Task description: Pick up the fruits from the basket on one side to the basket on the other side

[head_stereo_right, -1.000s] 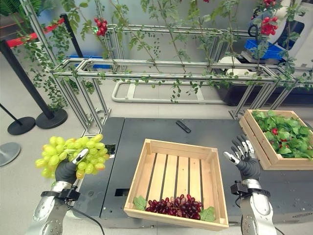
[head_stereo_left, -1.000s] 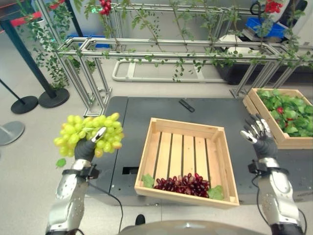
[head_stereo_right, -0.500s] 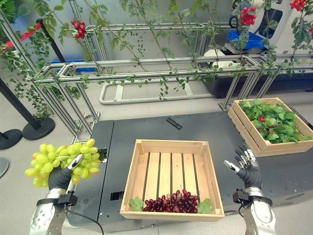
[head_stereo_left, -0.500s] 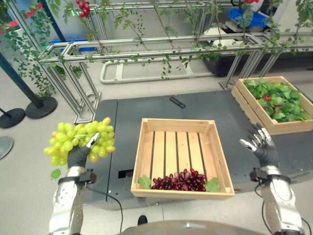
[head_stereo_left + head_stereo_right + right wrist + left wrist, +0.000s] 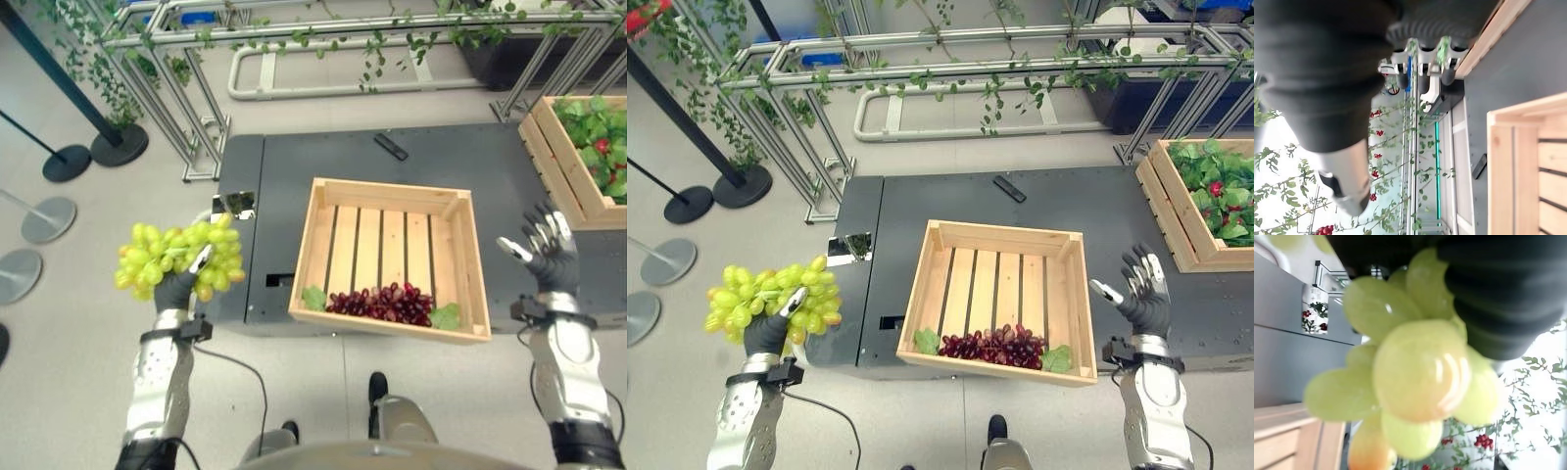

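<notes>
The wooden crate [image 5: 462, 266] sits in the middle of the dark surface [image 5: 284, 166], and everything else is best placed against it. Off to the crate's left, out past the edge of the surface and over the floor, the left hand [image 5: 176, 288] has its fingers wrapped up into a big bunch of green grapes [image 5: 171, 258], carried high, probably so the loose clusters hang free and nothing gets dragged or crushed. A bunch of dark red grapes [image 5: 380, 304] with a couple of leaves lies along the crate's near wall, leaving the slatted floor behind it bare, so there looks to be plenty of room for the green bunch. To the crate's right the right hand [image 5: 1140, 294] hovers with fingers spread and nothing in it, seemingly just kept clear. Further right stands a second crate [image 5: 1169, 217] full of leaves and red fruit.
</notes>
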